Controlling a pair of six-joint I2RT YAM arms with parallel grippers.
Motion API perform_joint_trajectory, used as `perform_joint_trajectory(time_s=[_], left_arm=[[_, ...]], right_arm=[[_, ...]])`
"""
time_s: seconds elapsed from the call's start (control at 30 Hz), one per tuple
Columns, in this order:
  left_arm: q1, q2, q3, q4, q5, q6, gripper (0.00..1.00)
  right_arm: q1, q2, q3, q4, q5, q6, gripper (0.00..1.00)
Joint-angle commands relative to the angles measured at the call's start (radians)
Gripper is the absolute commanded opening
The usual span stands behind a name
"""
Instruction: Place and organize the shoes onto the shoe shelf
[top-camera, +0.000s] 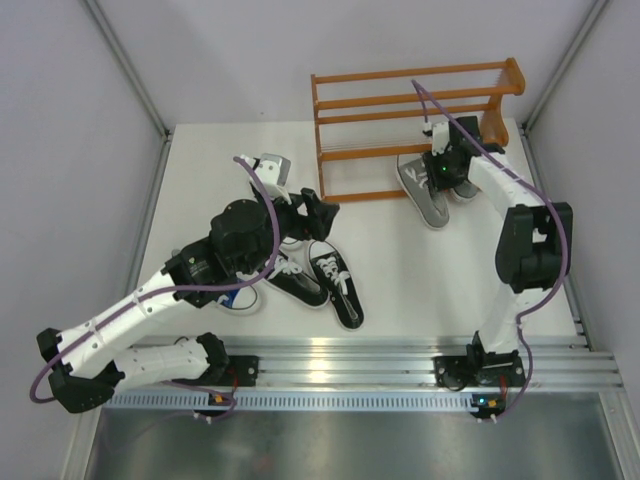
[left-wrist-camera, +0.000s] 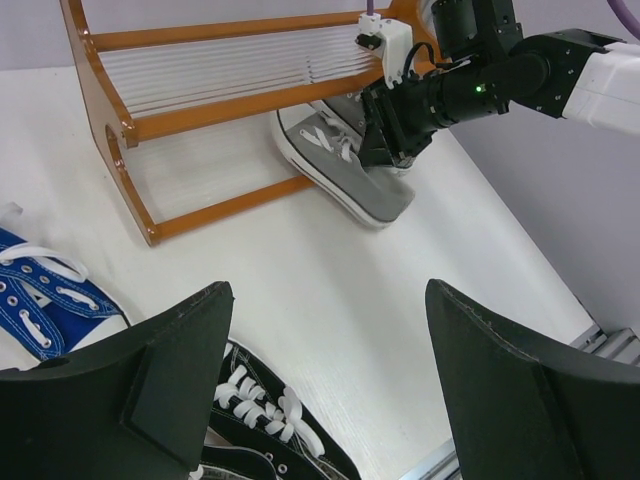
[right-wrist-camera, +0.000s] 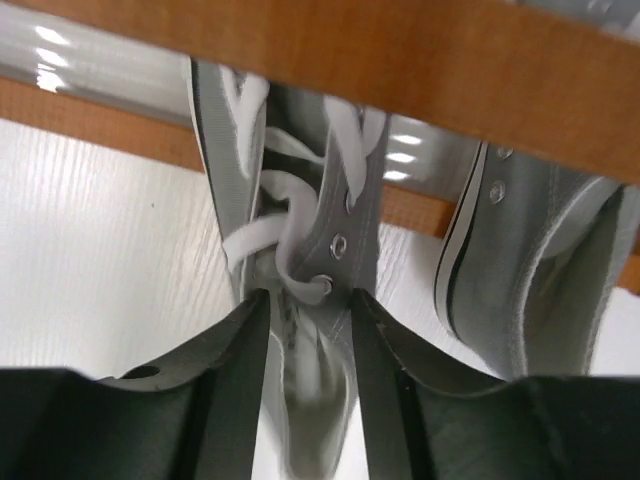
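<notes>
The orange-brown shoe shelf (top-camera: 415, 110) stands at the back of the table, and no shoe shows on its tiers. My right gripper (top-camera: 440, 172) is partly open over a grey shoe (top-camera: 425, 192) at its lace opening, toe pointing under the lowest tier. In the right wrist view the fingers (right-wrist-camera: 250, 380) are apart at the shoe's lace opening below a shelf rail (right-wrist-camera: 400, 50). The second grey shoe (top-camera: 463, 188) lies right beside it. My left gripper (top-camera: 315, 215) is open and empty above two black shoes (top-camera: 335, 285). Blue shoes (top-camera: 240, 298) lie partly hidden under the left arm.
The left wrist view shows the shelf's left end panel (left-wrist-camera: 110, 150), the grey shoe (left-wrist-camera: 345, 170) at my right gripper, a blue shoe (left-wrist-camera: 45, 295) and a black shoe (left-wrist-camera: 260, 420). Grey walls stand close on both sides. A metal rail (top-camera: 350, 365) runs along the near edge.
</notes>
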Motion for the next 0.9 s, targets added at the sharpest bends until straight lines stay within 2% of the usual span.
perform_joint_trajectory(time_s=[0.0, 0.03, 0.13, 0.27, 0.33, 0.37, 0.4, 0.47, 0.6, 0.87], left_arm=[[0.002, 0.006, 0.000, 0.054, 0.014, -0.012, 0.83], [0.003, 0.006, 0.003, 0.054, 0.016, -0.012, 0.83], [0.002, 0.001, 0.003, 0.054, 0.014, -0.012, 0.83], [0.003, -0.014, 0.000, 0.054, 0.011, -0.010, 0.83], [0.002, -0.023, -0.005, 0.056, 0.007, -0.010, 0.83], [0.002, -0.026, -0.008, 0.054, 0.005, -0.009, 0.83], [0.002, -0.032, -0.014, 0.054, 0.005, -0.007, 0.83], [0.002, -0.037, -0.020, 0.054, 0.000, -0.006, 0.83], [0.002, -0.045, -0.025, 0.054, 0.003, -0.004, 0.83], [0.002, -0.083, -0.057, 0.054, -0.006, -0.036, 0.83]], right_arm=[[0.016, -0.020, 0.042, 0.131, -0.014, 0.062, 0.41], [0.015, -0.035, 0.035, 0.130, -0.018, 0.060, 0.51], [0.012, -0.107, -0.015, 0.137, -0.041, 0.022, 0.68], [-0.013, -0.192, -0.044, 0.060, -0.145, -0.073, 0.74], [-0.025, -0.239, -0.063, 0.015, -0.264, -0.217, 0.75], [-0.031, -0.249, -0.073, -0.011, -0.316, -0.375, 0.76], [-0.033, -0.258, -0.098, -0.072, -0.375, -0.442, 0.76], [-0.034, -0.273, -0.121, -0.093, -0.396, -0.550, 0.77], [-0.036, -0.243, -0.130, -0.111, -0.347, -0.503, 0.77], [-0.031, -0.240, -0.221, -0.012, -0.267, -0.290, 0.82]])
